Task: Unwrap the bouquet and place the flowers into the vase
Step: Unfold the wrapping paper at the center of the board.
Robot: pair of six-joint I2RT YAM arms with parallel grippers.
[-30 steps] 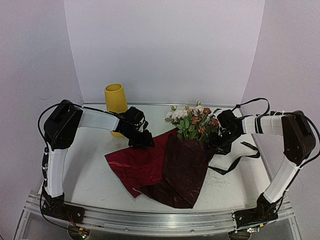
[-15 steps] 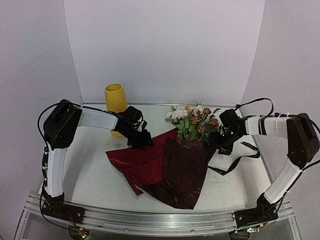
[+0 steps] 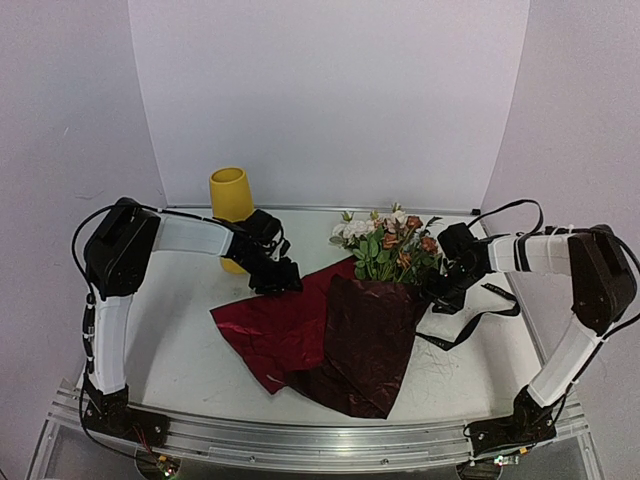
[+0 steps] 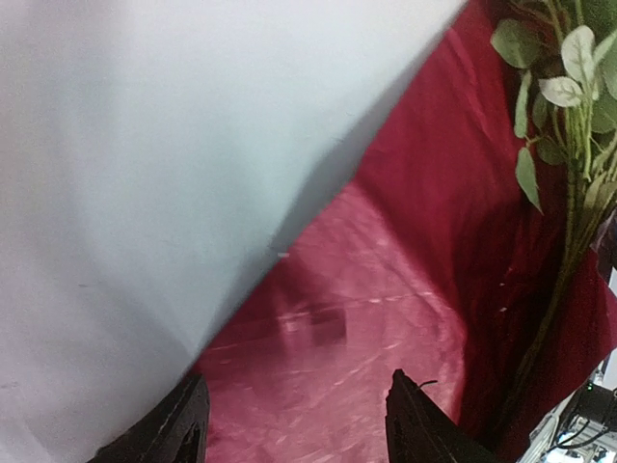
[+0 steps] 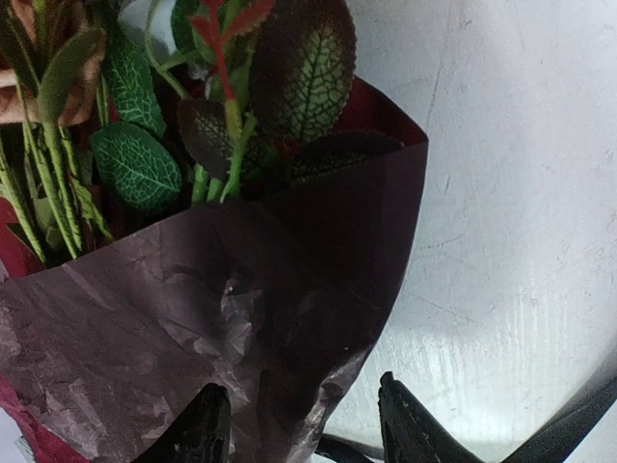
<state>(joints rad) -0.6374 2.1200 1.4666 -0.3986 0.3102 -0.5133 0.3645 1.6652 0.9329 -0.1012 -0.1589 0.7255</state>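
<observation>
Vase (image 3: 231, 195) upright, back left | flowers (image 3: 388, 240) lying in opened wrapping paper (image 3: 340, 335)

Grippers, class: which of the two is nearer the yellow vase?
The left gripper, just in front of the vase; the right gripper sits beyond the flowers, on the table's other side.

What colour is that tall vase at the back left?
The vase is plain yellow, no pattern; the top external view shows it best.

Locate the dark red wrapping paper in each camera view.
Top external: wrapping paper spread mid-table, between the two arms.
Left wrist: paper fills the lower right.
Right wrist: its dark crinkled fold covers the lower left.
Shared landmark: the flowers, green stems and leaves lying against the paper.
</observation>
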